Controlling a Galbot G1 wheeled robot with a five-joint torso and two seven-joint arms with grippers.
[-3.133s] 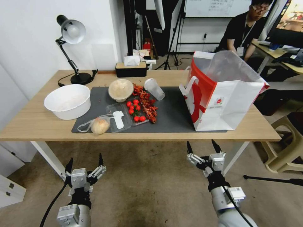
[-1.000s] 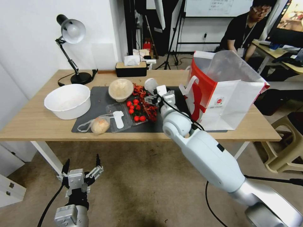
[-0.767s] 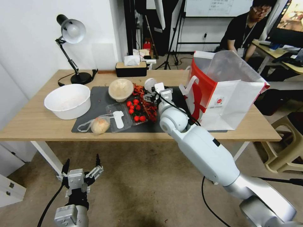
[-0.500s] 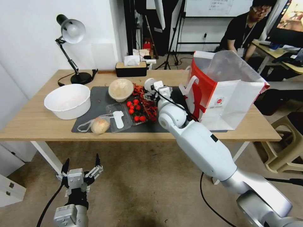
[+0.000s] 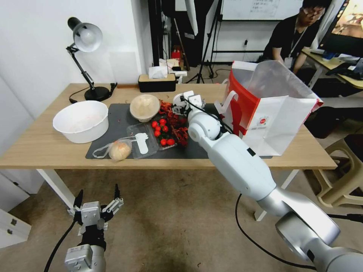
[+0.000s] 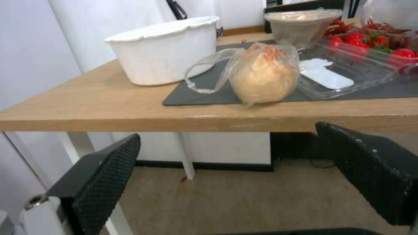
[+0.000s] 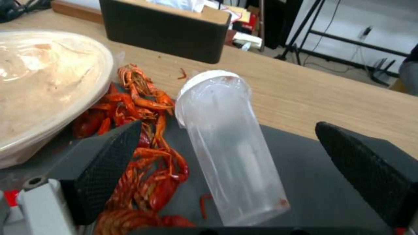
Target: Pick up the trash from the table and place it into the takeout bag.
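The right pincer reaches over the counter with its fingers spread wide on either side of the clear cup, which lies on its side on the grey mat beside the crayfish shells, not gripped. The left pincer hangs open below the counter edge, holding nothing. The bag stands at the mat's right end.

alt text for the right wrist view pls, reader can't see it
A clear plastic cup lies on its side on the grey mat, framed between the open right gripper's two black fingers. Beside it are red crayfish shells and a covered tan bowl; a black tissue box stands on the table behind.
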